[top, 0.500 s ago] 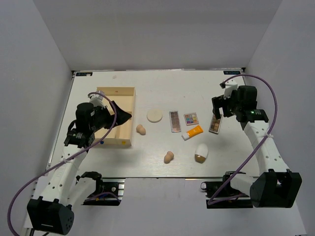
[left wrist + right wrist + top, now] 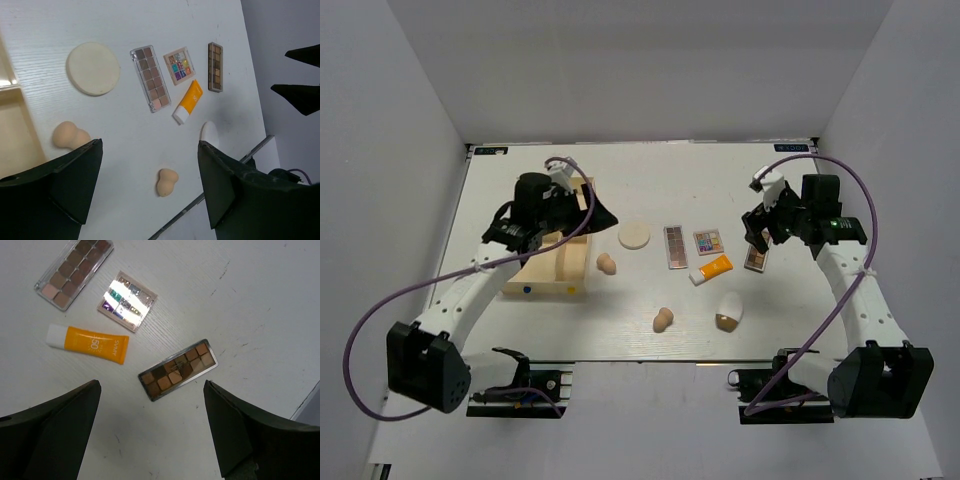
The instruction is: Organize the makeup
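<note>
My left tool (image 2: 149,145) and right tool (image 2: 150,384) gape empty, and all makeup (image 2: 711,268) lies on the bench (image 2: 620,320), none visible in the box (image 2: 548,289).

Lab test cell: plain white walls (image 2: 650,70) encl. white table (image 2: 650,180), 2 robot arms (image 2: 470,290) clamped at edge.
</note>
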`<action>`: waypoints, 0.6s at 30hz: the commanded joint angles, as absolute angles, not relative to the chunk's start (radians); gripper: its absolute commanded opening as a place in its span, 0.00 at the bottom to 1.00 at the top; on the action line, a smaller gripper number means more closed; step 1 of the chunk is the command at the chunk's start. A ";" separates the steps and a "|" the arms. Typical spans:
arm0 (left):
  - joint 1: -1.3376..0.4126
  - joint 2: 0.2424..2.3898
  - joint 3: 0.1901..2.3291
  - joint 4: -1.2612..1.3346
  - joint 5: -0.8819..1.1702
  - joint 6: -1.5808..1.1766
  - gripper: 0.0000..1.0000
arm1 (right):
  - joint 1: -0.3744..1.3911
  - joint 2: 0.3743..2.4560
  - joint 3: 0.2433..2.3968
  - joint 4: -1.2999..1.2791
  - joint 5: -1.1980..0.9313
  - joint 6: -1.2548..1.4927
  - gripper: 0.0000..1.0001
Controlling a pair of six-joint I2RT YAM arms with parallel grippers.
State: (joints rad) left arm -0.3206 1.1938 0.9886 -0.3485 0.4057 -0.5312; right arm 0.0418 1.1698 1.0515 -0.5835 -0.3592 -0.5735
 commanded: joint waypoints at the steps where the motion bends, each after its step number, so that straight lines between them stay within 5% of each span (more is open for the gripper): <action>1: -0.386 1.274 1.083 -0.351 0.379 -0.509 0.84 | 0.051 1.120 1.071 -0.660 -0.414 -0.738 0.89; 5: -0.455 1.376 1.155 -0.371 0.322 -0.517 0.65 | 0.051 1.095 1.043 -0.626 -0.328 -0.726 0.89; 6: -0.468 1.394 1.166 -0.373 0.299 -0.523 0.51 | 0.049 1.088 1.031 -0.609 -0.289 -0.726 0.89; 9: -0.509 1.468 1.203 -0.379 0.256 -0.537 0.34 | 0.051 1.081 0.994 -0.568 -0.227 -0.703 0.89; 11: -0.537 1.529 1.250 -0.403 0.207 -0.538 0.35 | 0.049 1.084 0.965 -0.552 -0.178 -0.686 0.89; 14: -0.574 1.623 1.333 -0.445 0.131 -0.526 0.65 | 0.048 1.092 0.940 -0.528 -0.143 -0.669 0.89; 18: -0.598 1.729 1.419 -0.497 0.022 -0.509 0.72 | 0.048 1.120 0.943 -0.535 -0.121 -0.673 0.89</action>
State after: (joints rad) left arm -0.5800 1.7012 1.3502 -0.4450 0.1390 -0.5289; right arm 0.0479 1.1110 0.9386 -0.5732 -0.1631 -0.6796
